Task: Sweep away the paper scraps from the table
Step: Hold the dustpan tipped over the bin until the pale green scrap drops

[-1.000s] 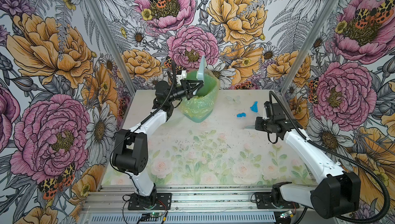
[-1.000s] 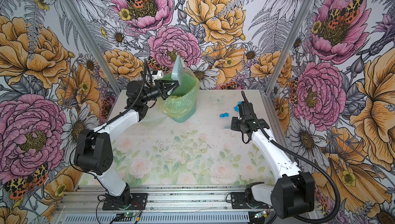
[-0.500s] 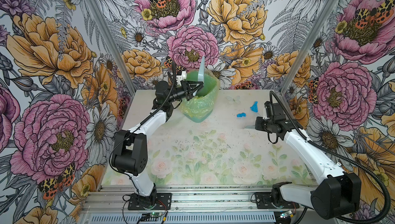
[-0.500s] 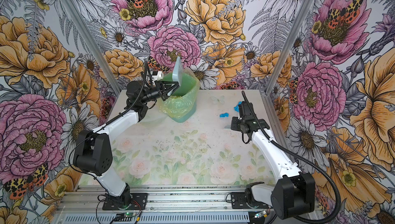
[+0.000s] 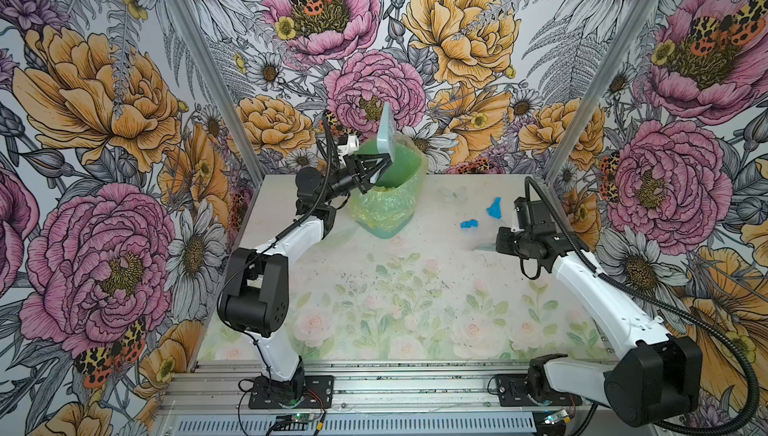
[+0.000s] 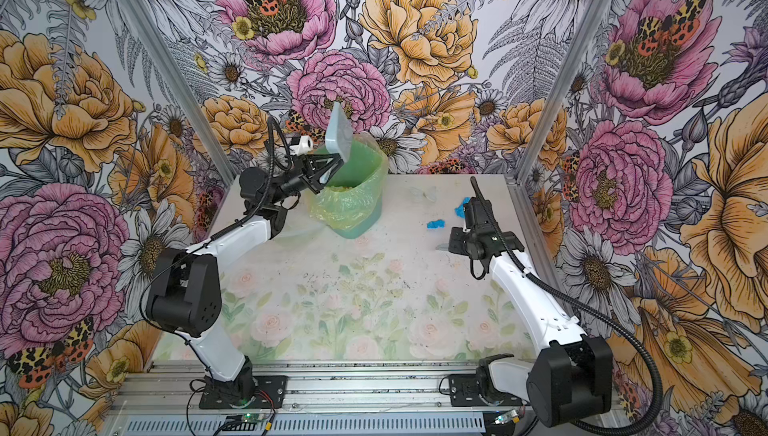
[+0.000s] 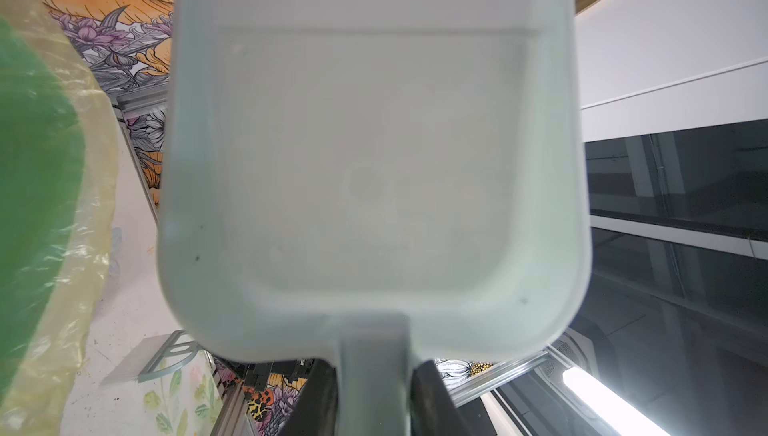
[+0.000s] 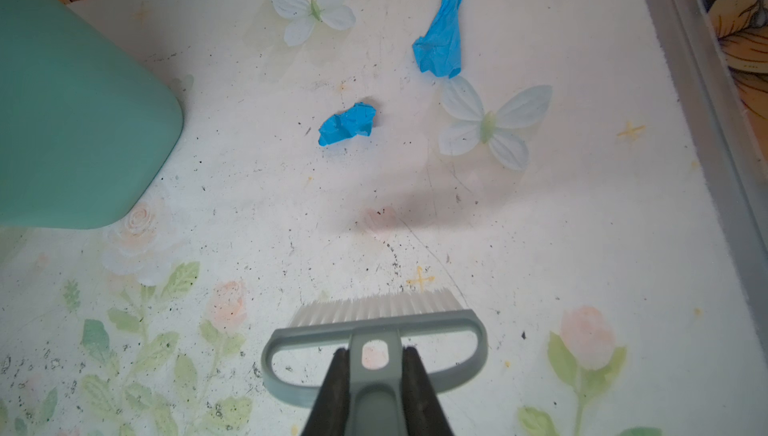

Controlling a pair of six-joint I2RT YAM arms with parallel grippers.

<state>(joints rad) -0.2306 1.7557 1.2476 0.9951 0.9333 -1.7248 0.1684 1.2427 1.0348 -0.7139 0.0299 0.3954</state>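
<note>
On the table [image 5: 374, 288] there are two blue paper scraps [image 5: 468, 224], one green bag-lined bin [image 5: 386, 209], and two arms, each carrying one tool.

At about 11 o'clock from the table's middle in both top views, the left gripper [image 5: 380, 163] is clamped on the handle of the one grey-blue dustpan [image 5: 384, 130]. The pan stands nearly upright over the bin's mouth. In the left wrist view its tray [image 7: 374, 163] looks bare, with the dark fingers [image 7: 432, 405] pressed to either side of the handle.

Both scraps lie at about 2 o'clock from the table's middle, apart from each other and well apart from the bin. The right gripper [image 5: 500, 242] is closed tight on the handle of the one small brush [image 8: 374, 321]. From it the crumpled smaller scrap [image 8: 347, 124] lies at about 10 o'clock and the longer one [image 8: 440, 34] at about 12, neither touching the bristles.

The tabletop is whitish, printed with pale roses, leaves and two white butterflies [image 8: 490, 122], and is dotted with dark specks. Three boldly flowered walls [image 5: 83, 122] enclose it, and an aluminium rail [image 5: 415, 384] runs along the 6 o'clock edge.
</note>
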